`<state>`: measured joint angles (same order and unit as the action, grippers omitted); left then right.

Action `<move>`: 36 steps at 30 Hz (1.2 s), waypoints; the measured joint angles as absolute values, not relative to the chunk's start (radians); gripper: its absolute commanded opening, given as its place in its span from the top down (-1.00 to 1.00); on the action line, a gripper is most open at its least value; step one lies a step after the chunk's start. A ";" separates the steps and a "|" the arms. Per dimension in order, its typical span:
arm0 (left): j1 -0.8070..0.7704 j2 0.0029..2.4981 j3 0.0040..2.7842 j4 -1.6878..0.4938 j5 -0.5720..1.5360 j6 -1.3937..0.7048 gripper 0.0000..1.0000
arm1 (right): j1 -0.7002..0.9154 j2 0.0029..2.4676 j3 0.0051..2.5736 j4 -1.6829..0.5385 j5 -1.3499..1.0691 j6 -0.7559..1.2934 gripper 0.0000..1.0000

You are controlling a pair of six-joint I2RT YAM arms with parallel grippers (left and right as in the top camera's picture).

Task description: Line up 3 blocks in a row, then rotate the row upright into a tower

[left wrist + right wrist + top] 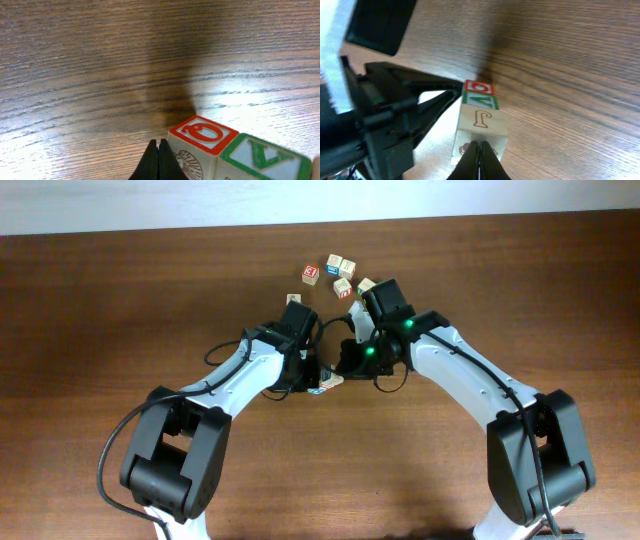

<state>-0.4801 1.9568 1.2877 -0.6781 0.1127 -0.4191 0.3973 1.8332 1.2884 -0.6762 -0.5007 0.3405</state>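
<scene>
Three small wooden alphabet blocks lie touching in a row between my two grippers (327, 383). The red-framed block (202, 135) is at one end, the green-lettered block (260, 157) is in the middle, and a pale block with a brown J (482, 124) is at the other end. My left gripper (159, 146) is shut, its tips against the red-framed block's side. My right gripper (480, 146) is shut too, its tips pressed on the J block's near face. In the right wrist view the left gripper's finger (451, 90) reaches the red-framed block (479, 87).
Several loose alphabet cubes sit behind the arms: a red-faced one (310, 273), a blue-marked one (334, 263), a red-orange-marked one (342, 287) and one more by the right arm (366, 284). A small cube (293, 299) lies near the left wrist. The table's far edge (200, 228) runs along the back.
</scene>
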 measured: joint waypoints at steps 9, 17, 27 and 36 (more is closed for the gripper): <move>-0.480 1.957 1.288 -0.664 0.144 -0.419 1.00 | 0.423 1.828 1.294 -0.675 -0.538 0.344 0.92; -0.480 1.957 1.288 -0.647 0.160 -0.419 1.00 | 0.426 1.828 1.294 -0.675 -0.545 0.352 0.91; -0.375 1.957 1.288 -0.622 0.204 -0.419 1.00 | 0.427 1.828 1.294 -0.673 -0.548 0.366 0.91; -0.334 1.957 1.304 -0.619 0.207 -0.419 1.00 | 0.451 1.828 1.294 -0.654 -0.540 0.375 0.91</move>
